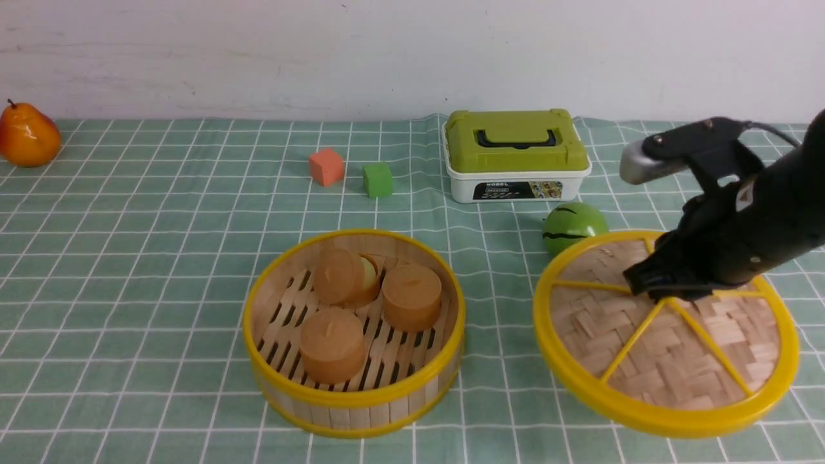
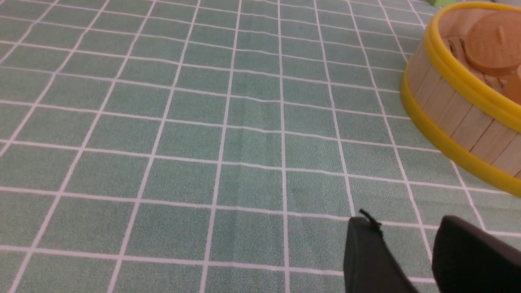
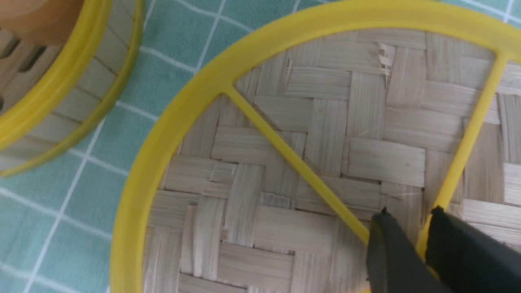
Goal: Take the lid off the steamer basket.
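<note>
So, closest in: the left gripper (image 2: 403,228) was hanging low over the green checked table (image 1: 129,290), jaws a little apart with nothing in them, just cloth showing through the gap. The side of the steamer basket (image 1: 351,409) was a bit further out from it.

The basket itself sat near the front, roughly in the middle, open on top, with three round brown buns (image 1: 332,341) on its slatted floor.

The lid (image 1: 651,361) was already off, sitting to the robot's right of the basket, with a clear strip of cloth between them. The right gripper (image 1: 670,293) came down on it from the right, jaws clamped at the hub where the yellow spokes meet. In the right wrist view you could see yellow pinched between the two black fingers (image 3: 390,252). Honestly couldn't tell if the lid was resting on the cloth or held just off it.

Right behind the lid's far edge was a green striped ball (image 1: 570,225). Further back sat an orange cube (image 1: 326,166) and a green cube (image 1: 377,179) side by side, then a white box with a green top (image 1: 515,154). An orange pear (image 1: 27,135) sat way off in the far left corner, by the white wall (image 1: 387,51).
</note>
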{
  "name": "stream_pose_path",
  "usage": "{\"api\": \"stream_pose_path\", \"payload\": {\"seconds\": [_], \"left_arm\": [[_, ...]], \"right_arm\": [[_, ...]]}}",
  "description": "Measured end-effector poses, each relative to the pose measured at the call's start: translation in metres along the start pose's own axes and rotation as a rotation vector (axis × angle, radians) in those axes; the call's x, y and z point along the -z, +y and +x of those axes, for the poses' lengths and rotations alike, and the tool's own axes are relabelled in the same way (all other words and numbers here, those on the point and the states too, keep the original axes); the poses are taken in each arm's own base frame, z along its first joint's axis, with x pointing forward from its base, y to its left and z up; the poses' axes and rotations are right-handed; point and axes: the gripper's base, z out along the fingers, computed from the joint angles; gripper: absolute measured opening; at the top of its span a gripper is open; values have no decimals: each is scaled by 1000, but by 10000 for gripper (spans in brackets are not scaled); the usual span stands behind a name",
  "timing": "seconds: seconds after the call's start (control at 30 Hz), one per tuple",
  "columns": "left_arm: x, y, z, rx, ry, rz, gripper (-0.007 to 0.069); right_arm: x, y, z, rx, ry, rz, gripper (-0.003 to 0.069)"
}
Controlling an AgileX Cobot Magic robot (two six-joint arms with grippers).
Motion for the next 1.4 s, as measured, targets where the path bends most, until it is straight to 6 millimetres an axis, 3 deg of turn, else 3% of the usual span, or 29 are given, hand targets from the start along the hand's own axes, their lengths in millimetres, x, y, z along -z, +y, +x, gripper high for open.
{"api": "stream_pose_path", "payload": {"seconds": [0.3, 0.43, 0.6, 0.63, 0.7, 0.77, 0.8, 0.83, 0.87, 0.97, 1.0, 1.1, 1.13, 1.17, 1.2, 1.4], "left_arm": [[0, 0, 0, 0, 0, 0, 239], [0, 0, 0, 0, 0, 0, 239], [0, 0, 0, 0, 0, 0, 239], [0, 0, 0, 0, 0, 0, 239], [0, 0, 0, 0, 0, 0, 239], [0, 0, 0, 0, 0, 0, 239], [0, 0, 0, 0, 0, 0, 239], [0, 0, 0, 0, 0, 0, 239], [0, 0, 0, 0, 0, 0, 239], [0, 0, 0, 0, 0, 0, 239], [0, 0, 0, 0, 0, 0, 239], [0, 0, 0, 0, 0, 0, 239], [0, 0, 0, 0, 0, 0, 239], [0, 0, 0, 0, 0, 0, 239], [0, 0, 0, 0, 0, 0, 239], [0, 0, 0, 0, 0, 0, 239]], "right_arm": [[-63, -4, 5, -42, -11, 3, 97], [-74, -5, 9, -43, 17, 3, 134], [-76, -5, 7, -43, 11, 4, 292], [-75, -5, 7, -43, 10, 4, 292], [-53, -3, -1, -39, -9, -3, 340], [-39, -2, -6, -36, -29, -6, 343], [-9, 0, -11, -30, -84, -11, 337], [-1, 1, -12, -29, -105, -11, 333], [31, 3, -14, -22, -171, -14, 310], [77, 6, -10, -13, -270, -18, 255], [115, 8, 0, -6, -370, -18, 189], [151, 11, 24, 1, -458, -20, 99], [168, 12, 45, 5, -498, -20, 29], [172, 12, 47, 6, -511, -20, 29], [185, 13, 68, 9, -550, -21, -5], [211, 14, 123, 31, -667, -2, -22]]}}
